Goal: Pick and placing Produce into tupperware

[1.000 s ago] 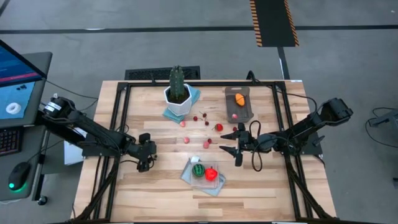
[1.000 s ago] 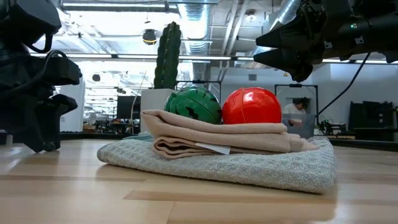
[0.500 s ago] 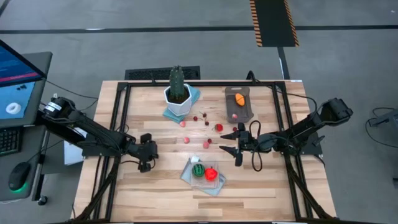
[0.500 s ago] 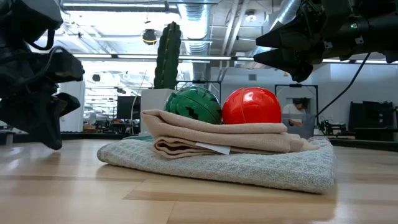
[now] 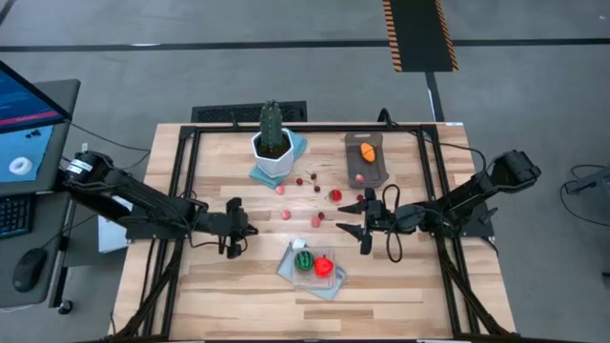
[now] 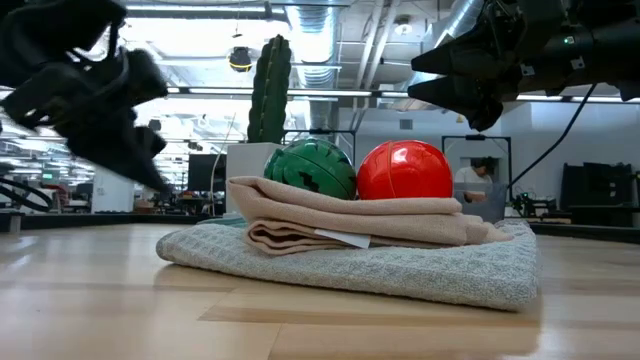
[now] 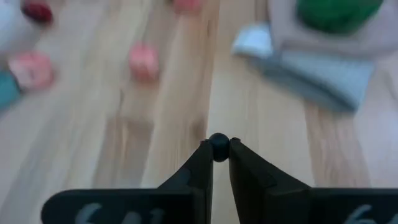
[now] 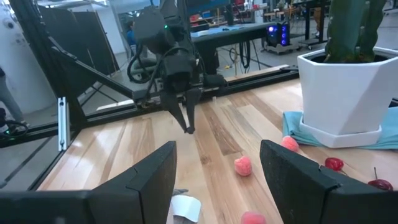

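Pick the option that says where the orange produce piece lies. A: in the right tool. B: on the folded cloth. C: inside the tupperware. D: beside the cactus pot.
C: in the high view the orange piece lies inside the tupperware at the table's far side.

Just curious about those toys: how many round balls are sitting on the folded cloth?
2: a green ball and a red ball, side by side on the folded cloth. None seems hidden.

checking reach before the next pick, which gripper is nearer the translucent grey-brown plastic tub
Right. The right gripper sits open just in front of the translucent grey-brown plastic tub, a short way off. The left gripper, shut, is far across the table, beyond the scattered berries.
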### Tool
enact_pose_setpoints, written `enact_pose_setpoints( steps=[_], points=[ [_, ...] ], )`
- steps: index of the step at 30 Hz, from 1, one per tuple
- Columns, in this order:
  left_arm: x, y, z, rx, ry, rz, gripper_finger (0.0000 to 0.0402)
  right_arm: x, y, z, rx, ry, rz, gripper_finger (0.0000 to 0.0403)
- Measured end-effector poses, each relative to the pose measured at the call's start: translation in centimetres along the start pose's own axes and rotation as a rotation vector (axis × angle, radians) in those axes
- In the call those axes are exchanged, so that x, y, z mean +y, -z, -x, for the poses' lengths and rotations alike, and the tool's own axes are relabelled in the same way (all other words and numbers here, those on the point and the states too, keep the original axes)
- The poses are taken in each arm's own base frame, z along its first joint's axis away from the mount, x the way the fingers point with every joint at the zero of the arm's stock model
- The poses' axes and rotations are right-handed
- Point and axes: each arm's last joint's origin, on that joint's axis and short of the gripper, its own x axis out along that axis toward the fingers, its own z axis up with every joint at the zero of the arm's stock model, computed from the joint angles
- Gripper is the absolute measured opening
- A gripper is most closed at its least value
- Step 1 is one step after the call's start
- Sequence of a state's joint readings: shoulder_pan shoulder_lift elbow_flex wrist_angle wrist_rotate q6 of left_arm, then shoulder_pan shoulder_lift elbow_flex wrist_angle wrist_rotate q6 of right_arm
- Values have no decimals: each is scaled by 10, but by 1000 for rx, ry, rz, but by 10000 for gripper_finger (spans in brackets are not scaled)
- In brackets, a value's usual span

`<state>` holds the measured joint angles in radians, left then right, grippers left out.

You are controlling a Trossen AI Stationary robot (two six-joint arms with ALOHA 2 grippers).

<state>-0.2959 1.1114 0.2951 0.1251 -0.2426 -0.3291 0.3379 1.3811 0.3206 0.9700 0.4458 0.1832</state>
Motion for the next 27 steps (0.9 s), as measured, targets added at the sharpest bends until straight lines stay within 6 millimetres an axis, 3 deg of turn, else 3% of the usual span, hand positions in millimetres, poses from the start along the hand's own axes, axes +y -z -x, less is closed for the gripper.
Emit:
enact_pose_setpoints(
  steps=[7,15,20,27],
  points=[
    [10,-29,0,-233,34,-4,27,0,-1,0,-13,5,13,255],
    [24,-76,6,-354,-23,-15,26,-3,-13,1,-140,137,15,255],
    [28,-103,12,-409,51,-29,26,-3,-13,1,-138,140,18,255],
    [31,-122,19,-456,124,-15,26,-3,-13,1,-143,137,-17,255]
  ],
)
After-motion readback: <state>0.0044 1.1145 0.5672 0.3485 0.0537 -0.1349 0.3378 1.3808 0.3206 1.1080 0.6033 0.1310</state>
